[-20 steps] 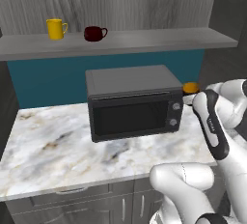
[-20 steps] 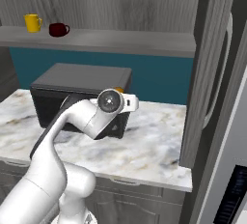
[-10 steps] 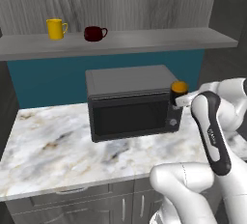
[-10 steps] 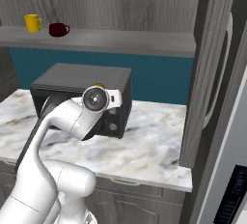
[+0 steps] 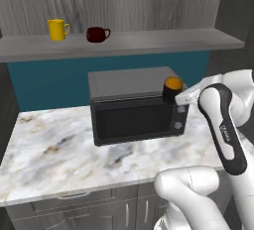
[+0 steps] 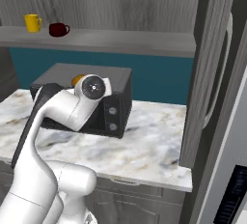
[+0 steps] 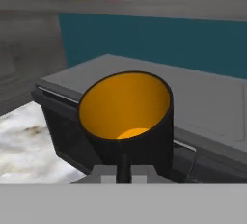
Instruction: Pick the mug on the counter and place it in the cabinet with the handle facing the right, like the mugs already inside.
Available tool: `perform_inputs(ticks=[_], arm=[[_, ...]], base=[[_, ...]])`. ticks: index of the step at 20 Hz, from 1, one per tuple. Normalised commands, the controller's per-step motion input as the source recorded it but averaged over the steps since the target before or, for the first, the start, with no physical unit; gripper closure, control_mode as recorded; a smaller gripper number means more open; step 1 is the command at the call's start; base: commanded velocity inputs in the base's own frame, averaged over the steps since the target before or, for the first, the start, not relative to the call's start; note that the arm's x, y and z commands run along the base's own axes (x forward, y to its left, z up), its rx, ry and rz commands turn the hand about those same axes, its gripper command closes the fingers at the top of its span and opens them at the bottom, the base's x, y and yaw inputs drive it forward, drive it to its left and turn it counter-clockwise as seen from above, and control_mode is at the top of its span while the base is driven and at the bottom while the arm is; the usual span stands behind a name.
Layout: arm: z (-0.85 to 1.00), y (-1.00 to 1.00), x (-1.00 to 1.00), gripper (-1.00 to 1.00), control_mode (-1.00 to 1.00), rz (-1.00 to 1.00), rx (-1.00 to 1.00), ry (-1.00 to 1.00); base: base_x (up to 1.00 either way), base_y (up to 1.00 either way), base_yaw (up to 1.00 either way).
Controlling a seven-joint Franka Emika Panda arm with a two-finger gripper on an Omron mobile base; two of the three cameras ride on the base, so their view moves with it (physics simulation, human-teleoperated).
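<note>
While the arm holds it off the counter (image 5: 54,149), we see the mug (image 5: 172,89) up in the air at the right front corner of the microwave (image 5: 134,105), about level with its top. Scanning left to right in the left base view: yellow mug (image 5: 58,29) and dark red cup (image 5: 97,34) sit on the cabinet (image 5: 149,40) shelf at its left end, near each other but apart. Both have their loop handles on the right side. Next comes the microwave on the marble, then the black mug, then the gripper (image 5: 179,97) just right of it.

The mug's long axis is close to upright in the left base view, orange mouth facing up. In the hand view we look into that mouth (image 7: 124,106), so the opening is tipped somewhat toward the hand. Its handle points toward the gripper.

The claw is clenched on the mug: in the hand view the mug's dark handle runs down between the light grey fingertips. Fingers grip the handle, not the wall, as far as we can see.

In the right base view only a sliver of orange (image 6: 77,80) shows behind the white wrist, over the microwave top. The mug is well below the shelf and to the right of the two mugs there.
</note>
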Motion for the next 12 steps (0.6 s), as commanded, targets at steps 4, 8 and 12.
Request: perform_inputs(ticks=[4,8,12], arm=[[0.41,0.34,-0.03,1.0,-1.0,0.17,0.02,0.0],[0.42,0.31,-0.18,1.0,-1.0,0.2,0.02,0.0],[0.47,0.29,-0.27,1.0,-1.0,0.2,0.01,0.0]], base=[[0.0,0.0,0.0],[0.0,0.0,0.0],[0.0,0.0,0.0]])
